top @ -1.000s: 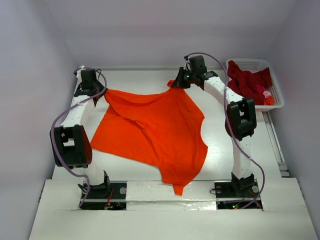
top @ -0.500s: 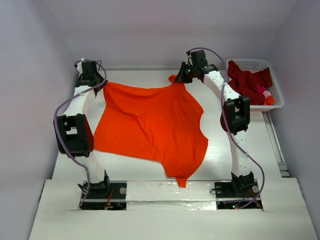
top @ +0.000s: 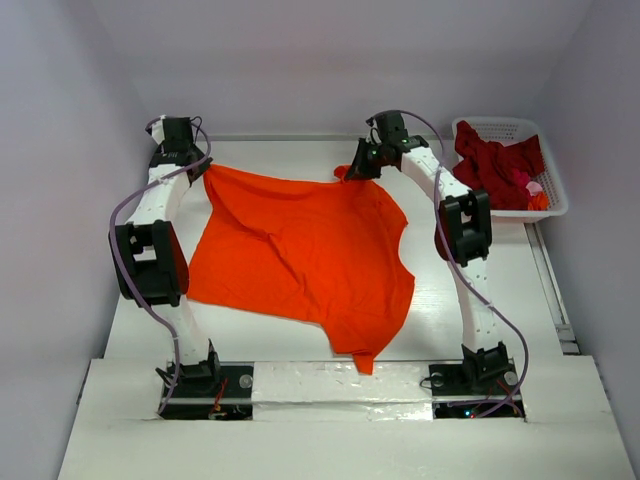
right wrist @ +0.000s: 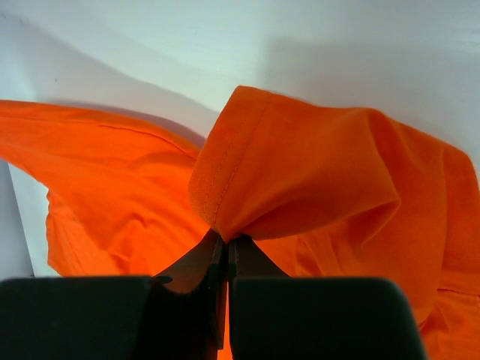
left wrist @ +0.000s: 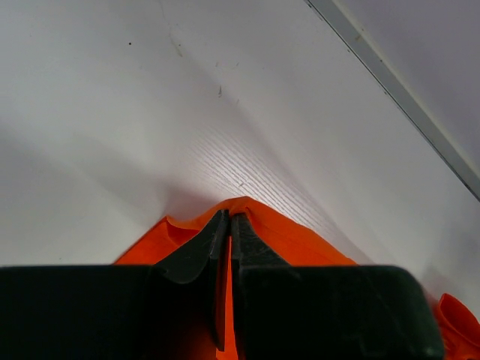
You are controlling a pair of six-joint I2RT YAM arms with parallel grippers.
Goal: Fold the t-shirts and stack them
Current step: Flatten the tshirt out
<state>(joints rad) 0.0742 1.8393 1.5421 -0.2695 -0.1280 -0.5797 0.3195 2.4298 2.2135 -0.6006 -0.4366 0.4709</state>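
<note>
Orange shirt (top: 300,250) lies spread on table (top: 480,280), centre-left, betw. the two arms; we see it mostly flat w/ a few creases running from far-left toward centre. Its far edge is stretched betw. the two grippers, and one narrow tip reaches the near table edge betw. the arm bases. L gripper (top: 203,168) sits at far-left corner of the cloth. In L wrist view, L gripper (left wrist: 229,225) has jaws pressed together w/ a thin orange fold pinched betw. them, a small hump of cloth showing just past the tips, bare white table beyond. R gripper (top: 352,170) is at the far-right corner of the cloth. In R wrist view, R gripper (right wrist: 223,244) is clamped on a hemmed corner; the cloth bunches up above the tips like a hood, stitch line visible along the hem, rest of shirt trailing left and right. Red shirt (top: 495,165) lies crumpled in basket (top: 556,205) at far right, well apart from orange one, part draped over the left rim. We note small pink and orange bits at the near side of the basket; what they are we cannot tell.
</note>
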